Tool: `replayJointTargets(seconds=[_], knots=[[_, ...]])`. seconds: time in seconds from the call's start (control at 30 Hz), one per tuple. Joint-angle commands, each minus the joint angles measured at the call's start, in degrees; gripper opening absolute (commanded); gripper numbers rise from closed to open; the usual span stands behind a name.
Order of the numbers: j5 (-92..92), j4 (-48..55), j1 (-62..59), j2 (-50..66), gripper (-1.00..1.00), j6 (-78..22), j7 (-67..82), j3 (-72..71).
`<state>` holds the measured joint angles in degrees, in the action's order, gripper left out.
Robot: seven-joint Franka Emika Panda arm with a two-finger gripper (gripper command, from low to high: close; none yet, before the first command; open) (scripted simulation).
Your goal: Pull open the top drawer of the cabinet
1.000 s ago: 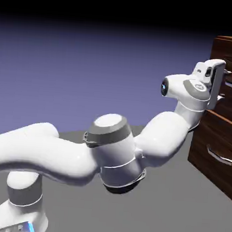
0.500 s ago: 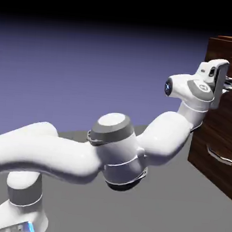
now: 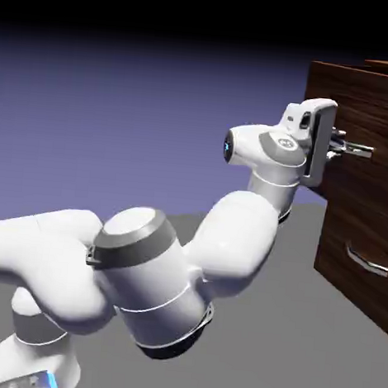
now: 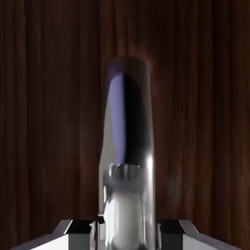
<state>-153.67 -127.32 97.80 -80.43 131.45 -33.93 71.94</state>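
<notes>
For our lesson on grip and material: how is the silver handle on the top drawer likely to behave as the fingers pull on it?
The handle looks like polished, reflective metal, so it is probably stiff but slippery. It is a rounded bar, so the fingers might slide along it. The top drawer already stands out from the cabinet, so it probably slides freely.

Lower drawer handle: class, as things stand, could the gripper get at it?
Probably not yet: the gripper is at the top drawer's handle, and that pulled-out top drawer overhangs the lower drawer handle.

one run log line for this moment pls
phase: pulling | gripper: jaws shut on handle | top drawer: partly out of cabinet | lower drawer: closed
</notes>
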Motion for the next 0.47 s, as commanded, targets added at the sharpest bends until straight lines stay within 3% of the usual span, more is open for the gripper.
replayJointTargets(seconds=[0.0,0.3,0.33,0.43], knots=[[0.1,-2.1,-1.5,-0.2,-1.0,-0.5,-0.3,-0.7],[5.3,-20.1,-16.1,-3.3,-1.0,-4.2,-0.8,-7.8],[5.3,-20.1,-16.1,-3.3,1.0,-4.2,-0.8,-7.8],[7.4,-24.2,-20.0,-4.7,1.0,-4.5,-0.5,-10.0]])
